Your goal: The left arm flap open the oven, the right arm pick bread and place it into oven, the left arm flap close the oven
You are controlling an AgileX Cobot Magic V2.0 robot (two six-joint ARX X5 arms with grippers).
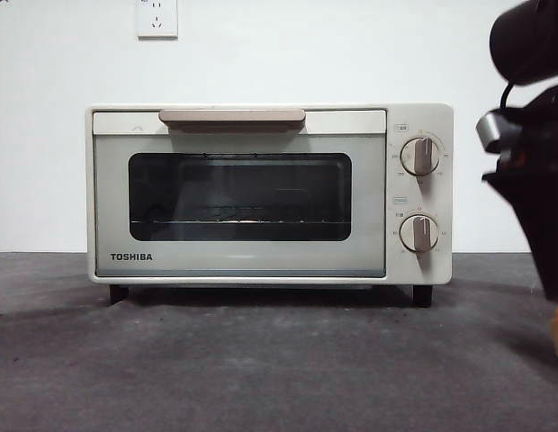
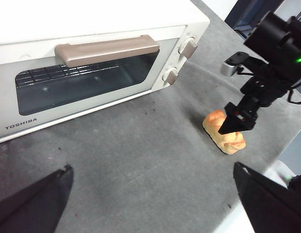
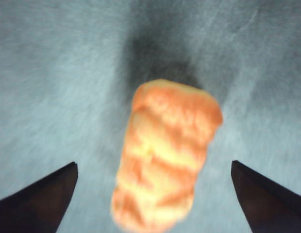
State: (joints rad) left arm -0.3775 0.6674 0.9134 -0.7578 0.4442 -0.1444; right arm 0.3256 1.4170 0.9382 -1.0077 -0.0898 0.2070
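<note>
Now right end effector (image 3: 153, 194) wide apart over bread (image 3: 165, 155) — oven (image 1: 261, 193) door closed.

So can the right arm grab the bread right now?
Probably yes. The right gripper hangs right over the bread, jaws open on either side of it, and nothing lies between them. The bread sits on the grey table, away from the oven.

a white plastic wall socket (image 1: 157, 18) sits high on the plain white wall (image 1: 45, 135), above the left part of the scene and cut off by the top edge. below, a dark grey felt-like table cover (image 1: 261, 369) spreads across the whole foreground and meets the wall in a straight line. its surface looks matte and faintly mottled.
</note>
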